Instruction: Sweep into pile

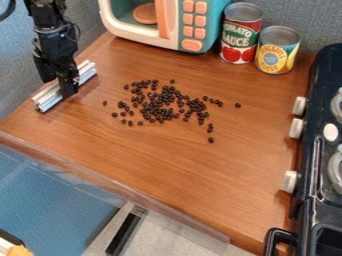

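Our gripper (67, 91) is closed around the middle of the grooved metal bar (49, 98), at the left of the counter (200, 177); it looks stiff and light, so we'd keep that hold; the dark beans (160, 104), scattered mid-counter, may roll; we have open wood around them, the stove (310, 165) bounding the right.

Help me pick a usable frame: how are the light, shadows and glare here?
Camera view: soft, fairly even light; faint sheen on the wooden counter; bright streaks along the metal bar; darker shading at the foot of the red can.
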`<state>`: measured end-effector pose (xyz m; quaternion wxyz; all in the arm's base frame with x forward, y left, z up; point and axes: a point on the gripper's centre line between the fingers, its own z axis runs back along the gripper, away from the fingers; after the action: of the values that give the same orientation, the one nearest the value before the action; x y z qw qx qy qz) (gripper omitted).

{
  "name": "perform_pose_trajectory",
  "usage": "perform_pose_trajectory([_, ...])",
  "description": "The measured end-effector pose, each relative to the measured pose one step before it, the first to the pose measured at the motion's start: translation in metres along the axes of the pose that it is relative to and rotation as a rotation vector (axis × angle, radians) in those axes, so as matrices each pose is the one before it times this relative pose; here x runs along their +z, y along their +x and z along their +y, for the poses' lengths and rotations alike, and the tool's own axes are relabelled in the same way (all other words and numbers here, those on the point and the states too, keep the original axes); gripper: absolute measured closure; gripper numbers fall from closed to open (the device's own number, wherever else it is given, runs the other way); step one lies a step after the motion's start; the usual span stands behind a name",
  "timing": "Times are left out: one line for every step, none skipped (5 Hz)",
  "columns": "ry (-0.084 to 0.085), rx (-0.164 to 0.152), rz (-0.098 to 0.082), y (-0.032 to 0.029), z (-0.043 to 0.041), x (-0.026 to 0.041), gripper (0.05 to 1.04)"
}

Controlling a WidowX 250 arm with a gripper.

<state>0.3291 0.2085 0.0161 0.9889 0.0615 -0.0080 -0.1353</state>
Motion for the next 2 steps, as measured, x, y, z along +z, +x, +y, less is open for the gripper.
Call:
perform_pose_trajectory([0.0101, 0.0979, -0.0015, 0.00076, 0.00252, -0.00436, 0.392])
perform_pose_trajectory([0.0384, 0.0817, -0.0096, -0.00184, 0.00378, -0.00353, 0.678])
